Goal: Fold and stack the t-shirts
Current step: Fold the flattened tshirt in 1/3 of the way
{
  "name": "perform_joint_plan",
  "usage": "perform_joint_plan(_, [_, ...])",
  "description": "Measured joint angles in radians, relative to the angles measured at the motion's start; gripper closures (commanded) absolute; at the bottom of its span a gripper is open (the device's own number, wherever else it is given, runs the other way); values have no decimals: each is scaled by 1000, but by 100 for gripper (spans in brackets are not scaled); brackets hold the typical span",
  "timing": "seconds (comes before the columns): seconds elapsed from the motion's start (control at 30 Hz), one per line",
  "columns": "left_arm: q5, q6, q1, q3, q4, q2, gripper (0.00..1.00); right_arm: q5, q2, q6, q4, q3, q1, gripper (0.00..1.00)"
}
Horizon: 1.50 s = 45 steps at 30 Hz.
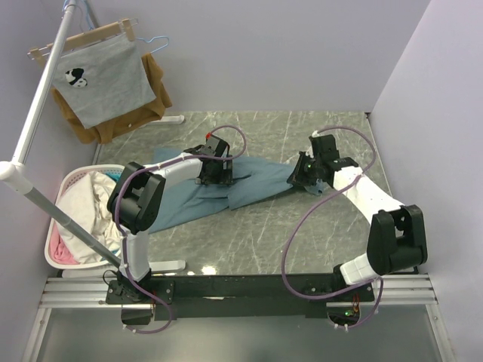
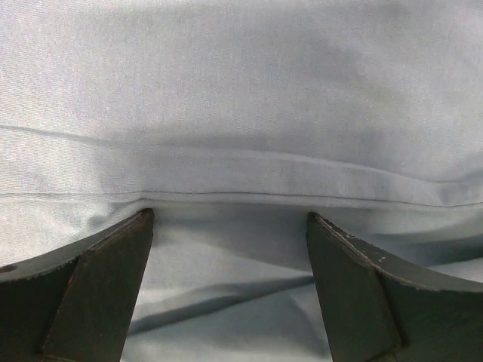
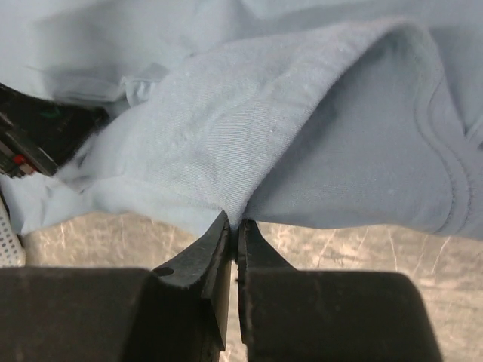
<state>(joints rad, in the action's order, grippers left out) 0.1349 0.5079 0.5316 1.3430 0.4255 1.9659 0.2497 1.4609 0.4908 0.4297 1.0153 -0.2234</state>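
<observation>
- Pinching only a thin fold of the teal t-shirt [image 3: 226, 136], the right pincer [image 3: 234, 226] has its jaws nearly together on the cloth; so slim a bite could slip under a hard pull.
- Left pincer [image 2: 226, 219] stands wide apart and holds nothing. A hem seam lies just ahead of its tips, and closing there might gather two layers.
- The shirt lies crumpled on the table [image 1: 226, 241], beneath and between both pincers.
- A laundry basket [image 1: 50, 245] sits well outside the left pincer; the grey shirt [image 1: 106, 79] and brown garment [image 1: 155, 87] hang beyond, obstructing nothing.
</observation>
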Motion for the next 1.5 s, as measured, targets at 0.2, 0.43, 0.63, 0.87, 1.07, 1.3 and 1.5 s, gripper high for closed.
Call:
perform_joint_plan(0.2, [-3, -8, 0, 0, 1, 0, 12, 66, 56, 10, 25, 0, 2, 76])
perform_joint_plan(0.43, [-3, -16, 0, 0, 2, 0, 12, 145, 153, 10, 6, -12, 1, 95])
perform_joint_plan(0.63, [-3, -17, 0, 0, 5, 0, 12, 209, 156, 9, -10, -40, 1, 100])
perform_joint_plan(0.87, [-5, -18, 0, 0, 5, 0, 12, 237, 30, 21, 6, -107, 2, 54])
perform_joint_plan(1.07, [-6, -18, -1, 0, 5, 0, 12, 184, 37, 42, -64, -98, 8, 49])
perform_joint_plan(1.3, [-6, -18, -1, 0, 5, 0, 12, 174, 187, 39, -115, -77, 6, 54])
perform_joint_plan(1.5, [-6, -18, -1, 0, 5, 0, 13, 210, 166, 24, -109, -107, -21, 48])
